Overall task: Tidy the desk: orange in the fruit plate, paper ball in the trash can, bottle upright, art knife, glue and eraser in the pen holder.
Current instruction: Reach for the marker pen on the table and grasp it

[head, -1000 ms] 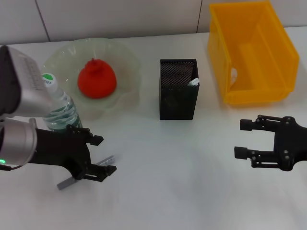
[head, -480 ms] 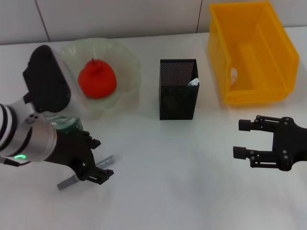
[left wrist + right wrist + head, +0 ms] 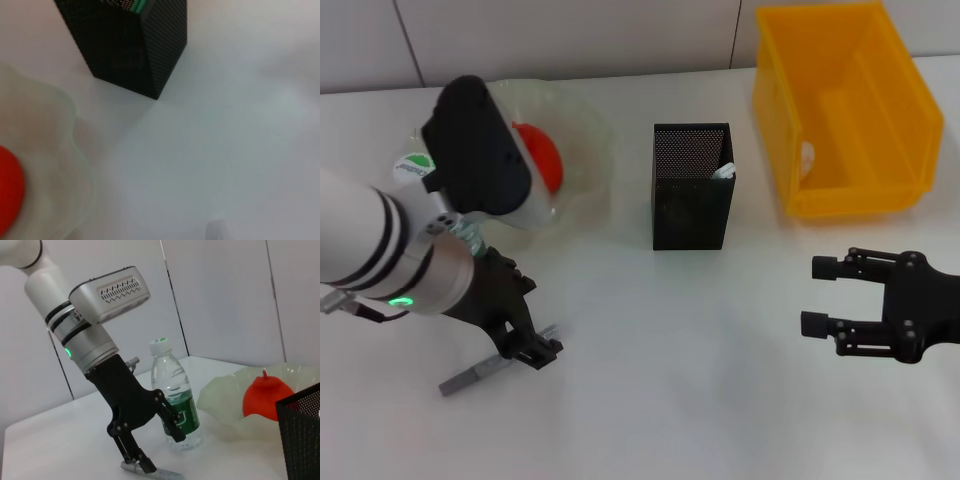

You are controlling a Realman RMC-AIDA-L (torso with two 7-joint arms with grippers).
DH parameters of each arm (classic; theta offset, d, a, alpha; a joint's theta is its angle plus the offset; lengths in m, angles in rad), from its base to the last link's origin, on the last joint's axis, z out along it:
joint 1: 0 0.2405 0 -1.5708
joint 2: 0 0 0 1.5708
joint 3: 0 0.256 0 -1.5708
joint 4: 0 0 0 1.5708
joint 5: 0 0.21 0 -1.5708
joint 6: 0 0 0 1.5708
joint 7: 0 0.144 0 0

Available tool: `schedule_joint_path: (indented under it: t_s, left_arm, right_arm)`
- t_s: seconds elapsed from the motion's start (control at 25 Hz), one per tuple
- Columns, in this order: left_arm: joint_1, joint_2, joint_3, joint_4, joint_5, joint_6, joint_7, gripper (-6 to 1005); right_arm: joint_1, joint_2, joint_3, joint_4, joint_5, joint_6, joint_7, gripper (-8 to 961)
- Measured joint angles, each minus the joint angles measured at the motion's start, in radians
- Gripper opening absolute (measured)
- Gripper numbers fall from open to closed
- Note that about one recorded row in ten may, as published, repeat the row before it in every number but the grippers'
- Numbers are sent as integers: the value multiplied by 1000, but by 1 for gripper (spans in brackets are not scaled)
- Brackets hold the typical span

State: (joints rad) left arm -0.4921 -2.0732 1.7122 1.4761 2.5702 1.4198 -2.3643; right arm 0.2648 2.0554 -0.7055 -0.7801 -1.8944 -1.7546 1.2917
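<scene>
The slim grey metal art knife (image 3: 485, 369) is seen lying flat on the white desk (image 3: 670, 380), its long axis slanting across the parted jaws of the left gripper (image 3: 528, 345) — set directly over it — while the right gripper (image 3: 825, 298), well apart, is held open.

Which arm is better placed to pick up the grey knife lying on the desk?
The left. Its pincer is already down at the art knife, fingers at the far end. The right pincer hovers open far across the desk, below the trash can.
</scene>
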Motion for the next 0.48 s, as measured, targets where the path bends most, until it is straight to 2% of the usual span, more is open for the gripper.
schedule_joint_path:
  t_s: [0.48]
  left_arm:
    - [-29, -4, 25, -2, 10, 72, -25, 718]
  right_arm:
    - [17, 1, 2, 29, 1, 15, -17, 756]
